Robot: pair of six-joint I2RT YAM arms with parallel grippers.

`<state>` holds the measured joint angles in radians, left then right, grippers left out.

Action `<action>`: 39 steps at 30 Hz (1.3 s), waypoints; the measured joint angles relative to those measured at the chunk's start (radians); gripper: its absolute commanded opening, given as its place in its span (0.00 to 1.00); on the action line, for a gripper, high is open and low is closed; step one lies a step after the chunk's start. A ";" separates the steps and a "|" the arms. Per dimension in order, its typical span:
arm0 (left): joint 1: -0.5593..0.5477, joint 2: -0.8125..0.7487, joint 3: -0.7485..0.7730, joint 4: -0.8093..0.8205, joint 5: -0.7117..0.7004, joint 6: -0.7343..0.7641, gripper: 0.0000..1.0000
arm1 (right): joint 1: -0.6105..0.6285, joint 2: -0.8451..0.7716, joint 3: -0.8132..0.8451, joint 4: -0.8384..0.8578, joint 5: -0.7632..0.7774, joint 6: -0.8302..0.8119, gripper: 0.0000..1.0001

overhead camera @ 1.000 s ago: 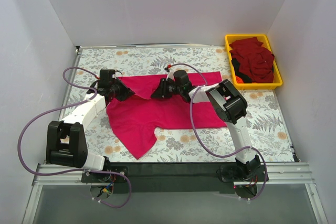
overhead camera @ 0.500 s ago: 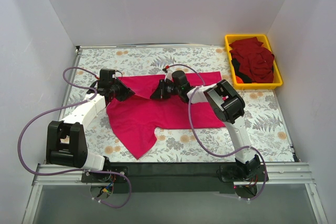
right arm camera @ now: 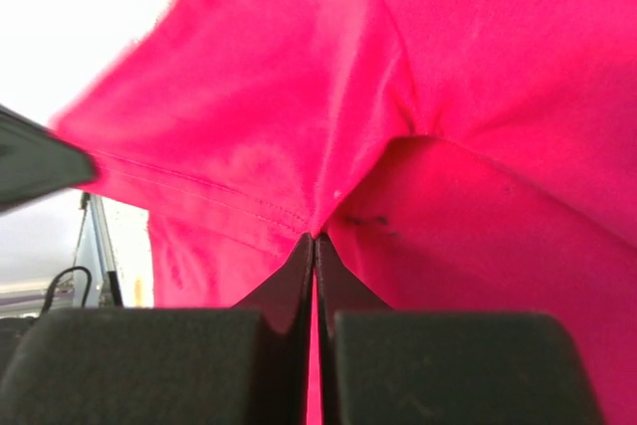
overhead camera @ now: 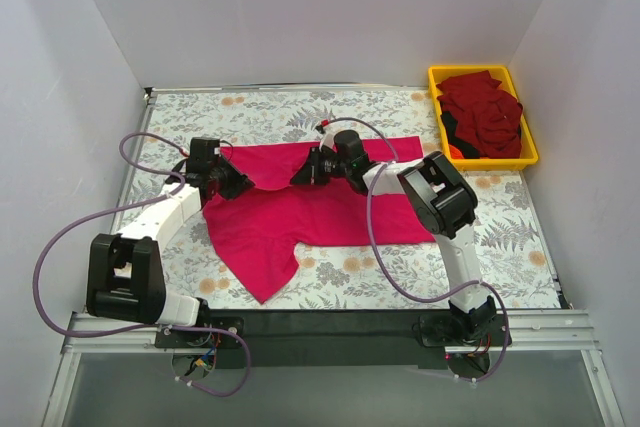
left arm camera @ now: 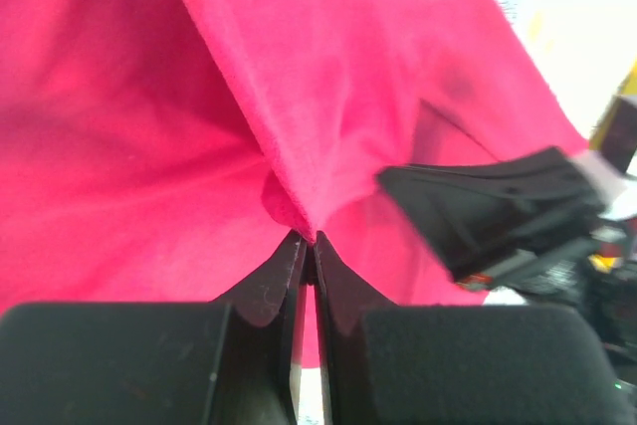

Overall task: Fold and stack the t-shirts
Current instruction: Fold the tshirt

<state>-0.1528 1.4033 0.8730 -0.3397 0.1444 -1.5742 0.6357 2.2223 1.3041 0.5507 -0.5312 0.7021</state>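
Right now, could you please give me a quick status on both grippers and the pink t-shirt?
Left gripper shut on magenta t-shirt, edge over its middle. Right gripper shut on same edge. Crimson t-shirts in yellow bin; nothing blocking.

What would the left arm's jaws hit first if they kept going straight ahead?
The pink shirt: they're shut on a fold of it, and more cloth lies right ahead. Beyond that, perhaps the right arm's jaws, though depth is unclear.
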 measured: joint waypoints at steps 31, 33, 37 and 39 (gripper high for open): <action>0.018 -0.058 -0.084 -0.051 -0.170 0.014 0.66 | -0.119 -0.122 0.033 -0.368 0.022 -0.221 0.53; 0.037 -0.024 -0.012 -0.044 -0.189 0.040 0.67 | -0.182 -0.169 0.036 -0.406 0.049 -0.271 0.53; 0.082 0.107 0.144 -0.005 -0.218 0.081 0.61 | -0.329 -0.229 0.049 -0.442 0.093 -0.340 0.51; 0.099 0.207 0.225 0.019 -0.233 0.101 0.58 | -0.400 -0.234 0.056 -0.448 0.113 -0.362 0.50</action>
<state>-0.0536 1.6100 1.0977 -0.3206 -0.0887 -1.4731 0.2356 1.9881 1.3602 0.1028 -0.4183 0.3401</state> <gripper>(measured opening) 0.611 0.512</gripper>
